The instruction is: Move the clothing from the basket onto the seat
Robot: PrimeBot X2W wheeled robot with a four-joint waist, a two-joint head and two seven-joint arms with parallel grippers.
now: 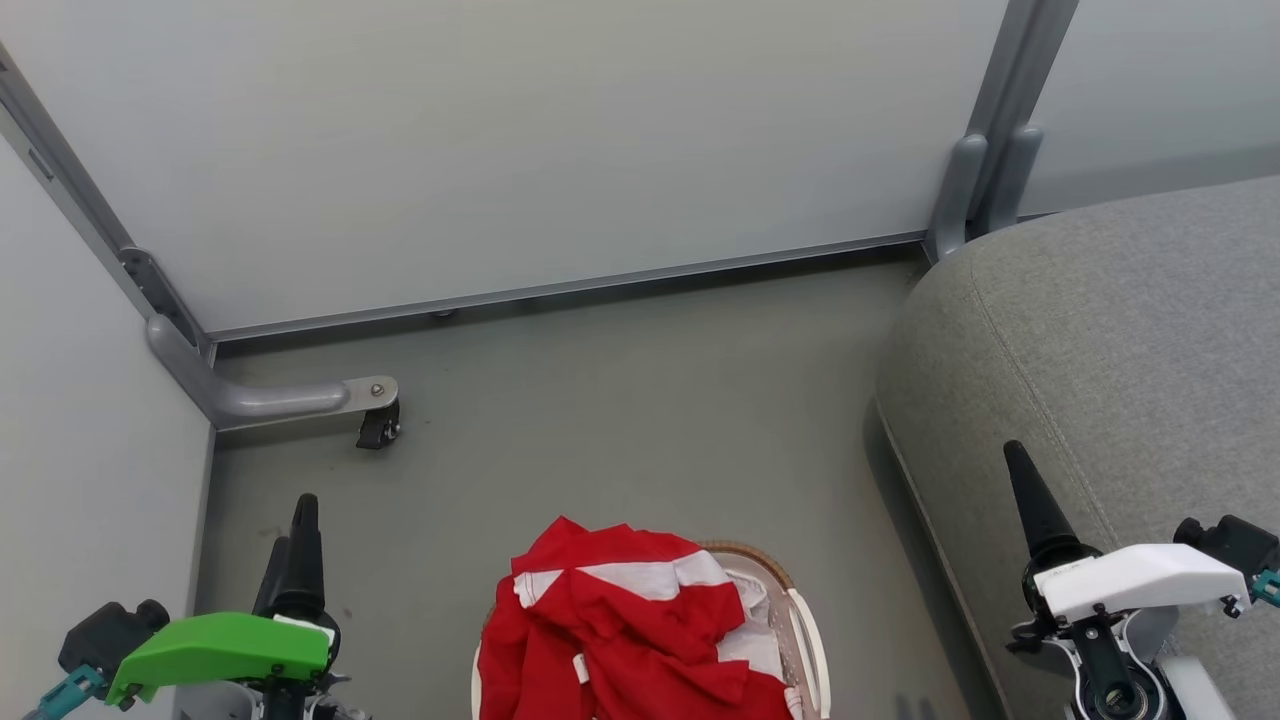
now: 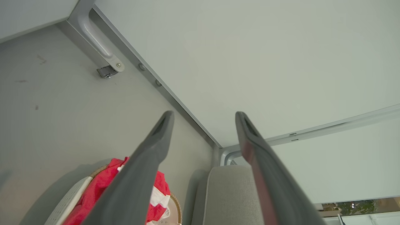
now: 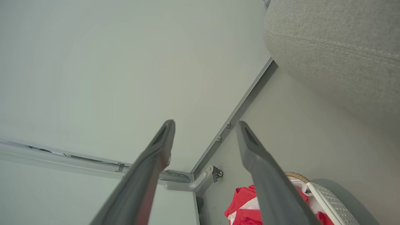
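Observation:
The clothing, bright red with white stripes, is heaped in the basket at the bottom centre of the head view. The grey seat fills the right side. My left gripper hovers left of the basket and my right gripper over the seat's front edge. In the left wrist view my left gripper is open and empty, above the clothing, basket and seat. In the right wrist view my right gripper is open and empty, with clothing, basket and seat around it.
Pale partition walls close off the back and left. A grey metal foot with a caster juts onto the grey floor at the left corner. A partition post stands behind the seat.

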